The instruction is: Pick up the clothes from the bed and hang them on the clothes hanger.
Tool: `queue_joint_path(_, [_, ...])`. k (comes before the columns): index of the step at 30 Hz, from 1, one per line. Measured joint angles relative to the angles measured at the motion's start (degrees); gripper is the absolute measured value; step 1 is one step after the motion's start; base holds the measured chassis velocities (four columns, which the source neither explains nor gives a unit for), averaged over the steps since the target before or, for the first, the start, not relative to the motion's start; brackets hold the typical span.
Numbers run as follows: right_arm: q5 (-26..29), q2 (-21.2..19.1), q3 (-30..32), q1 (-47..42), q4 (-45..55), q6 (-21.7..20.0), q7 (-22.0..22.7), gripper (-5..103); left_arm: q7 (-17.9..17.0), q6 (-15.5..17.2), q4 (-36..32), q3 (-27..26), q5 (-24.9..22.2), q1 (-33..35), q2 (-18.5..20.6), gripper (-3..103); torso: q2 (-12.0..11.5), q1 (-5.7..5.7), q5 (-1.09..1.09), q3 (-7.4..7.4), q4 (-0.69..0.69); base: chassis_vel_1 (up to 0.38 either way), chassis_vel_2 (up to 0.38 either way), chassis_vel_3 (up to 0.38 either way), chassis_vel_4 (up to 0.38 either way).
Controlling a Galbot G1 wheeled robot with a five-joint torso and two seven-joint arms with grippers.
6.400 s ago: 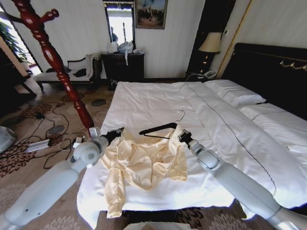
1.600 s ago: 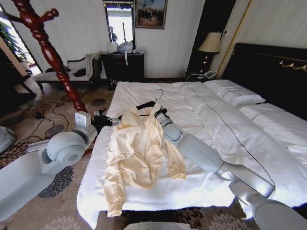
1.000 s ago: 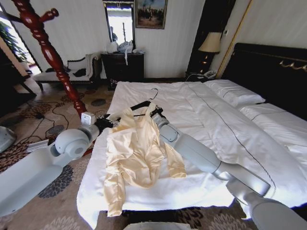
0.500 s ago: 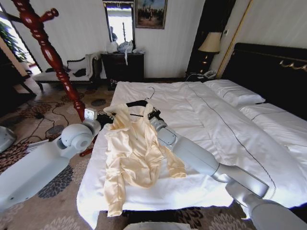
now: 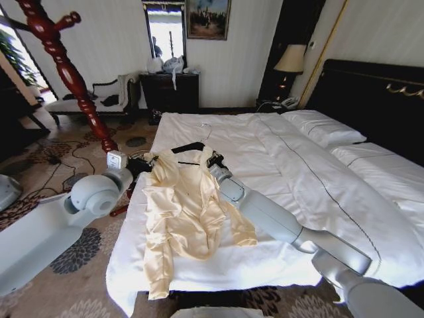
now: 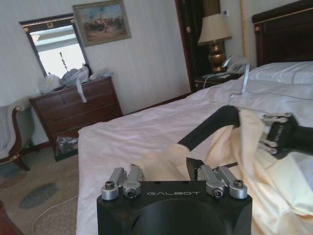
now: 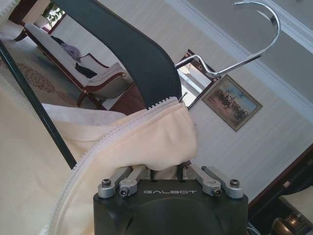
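Above the near left part of the bed [image 5: 298,179], the head view shows the top [image 5: 182,212] lifted on the hanger [image 5: 189,147], sleeves trailing on the duvet. In the left wrist view, the left claw [image 6: 173,172] releases cream fabric. In the right wrist view, the right claw [image 7: 168,172] clamps the other shoulder. The dressing step looks nearly done; next, seating both shoulders calls for care.

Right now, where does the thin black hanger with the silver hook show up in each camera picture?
Head view: thin black hanger sits upper middle, above the cream satiny top.
Left wrist view: its black arm slants through the middle right.
Right wrist view: it crosses the top, hook at upper right.
Shared landmark: the framed painting.
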Motion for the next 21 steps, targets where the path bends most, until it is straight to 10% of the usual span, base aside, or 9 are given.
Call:
queue_joint_path(14, [0.53, -3.43, 2.34, -2.35, 1.55, -0.03, 0.06, 22, 0.24, 0.38, -1.27, -1.51, 0.68, 4.82, 2.67, 98, 0.00, 0.00, 0.00, 0.00, -0.02, 0.000, 0.000, 0.000, 0.000])
queue_joint_path(21, [0.96, -6.22, 4.78, -3.44, 2.43, -0.18, 0.16, 22, 4.75, 3.47, -1.47, -1.49, -0.60, 6.43, 3.95, 100, 0.00, 0.00, 0.01, 0.00, -0.03, 0.000, 0.000, 0.000, 0.000])
